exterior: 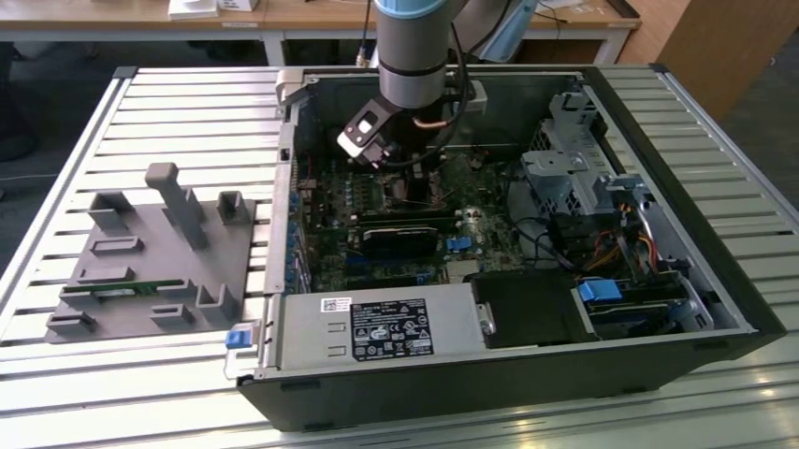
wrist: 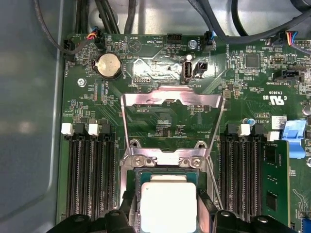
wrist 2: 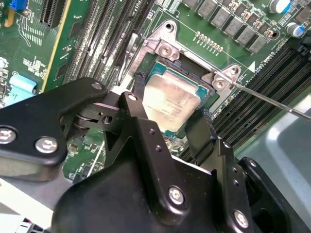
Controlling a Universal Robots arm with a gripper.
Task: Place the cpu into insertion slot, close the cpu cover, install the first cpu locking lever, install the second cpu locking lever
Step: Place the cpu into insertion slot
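Pale slatted worktable (exterior: 187, 122); behind it a wooden desk (exterior: 325, 17); wooden cabinet (exterior: 724, 47); grey floor (exterior: 764, 131)

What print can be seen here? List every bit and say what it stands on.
White label on the power supply: print too small to read.
Green board: white lettering, too small to quote safely.
Chip: faint marks on its top, unreadable.
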